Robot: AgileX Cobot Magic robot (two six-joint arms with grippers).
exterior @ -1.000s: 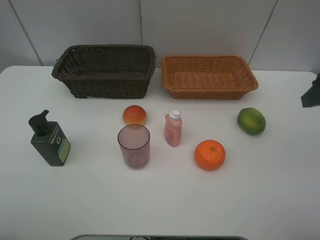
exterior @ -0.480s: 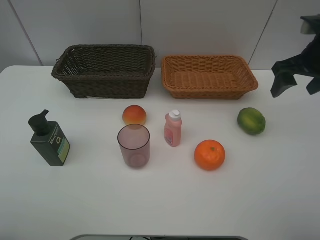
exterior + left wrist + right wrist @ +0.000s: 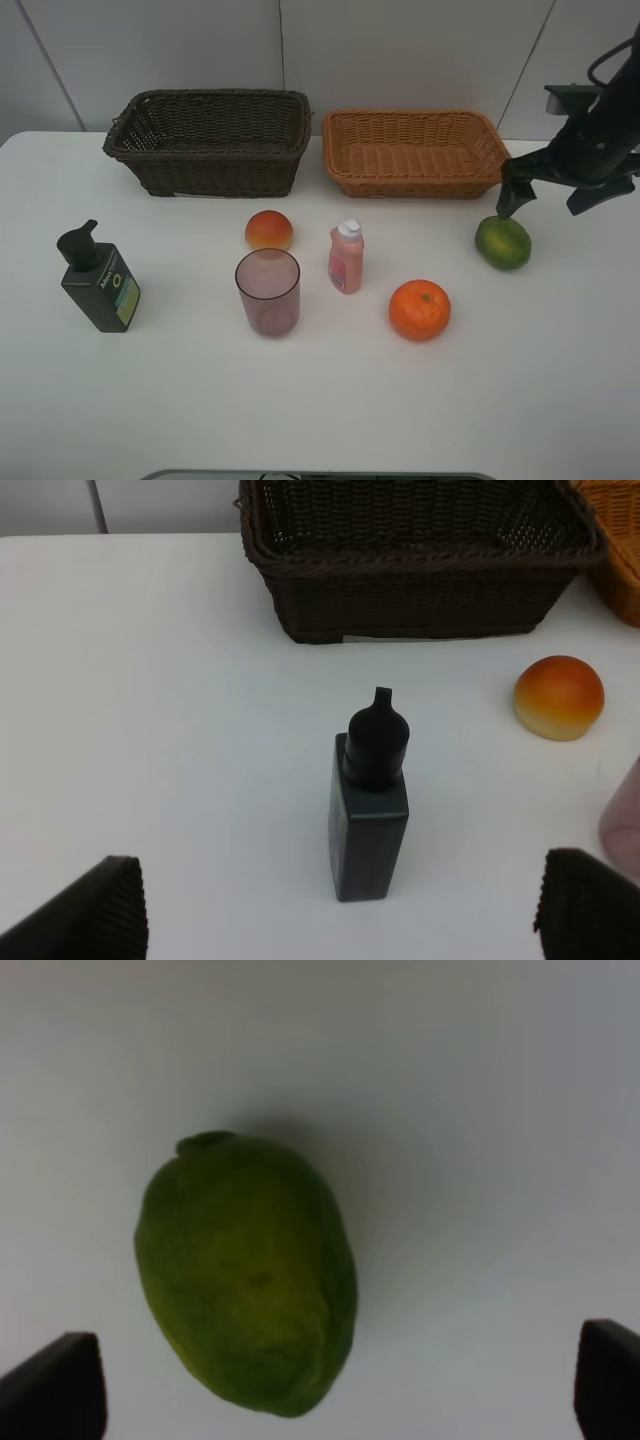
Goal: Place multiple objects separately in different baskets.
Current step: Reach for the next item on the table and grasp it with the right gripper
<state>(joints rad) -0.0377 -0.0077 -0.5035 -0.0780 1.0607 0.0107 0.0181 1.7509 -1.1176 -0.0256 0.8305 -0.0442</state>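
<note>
Green fruit [image 3: 245,1275] is looking oval and a bit dimpled, sitting just below the right gripper [image 3: 548,197], which is hovering with 2 fingers [image 3: 55,1385] spread wide.

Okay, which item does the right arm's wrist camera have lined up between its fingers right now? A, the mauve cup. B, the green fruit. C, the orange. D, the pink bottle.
B. The right wrist view shows only the green fruit lying on the white table between the open fingertips, and in the high view the right gripper hangs close to that fruit.
</note>
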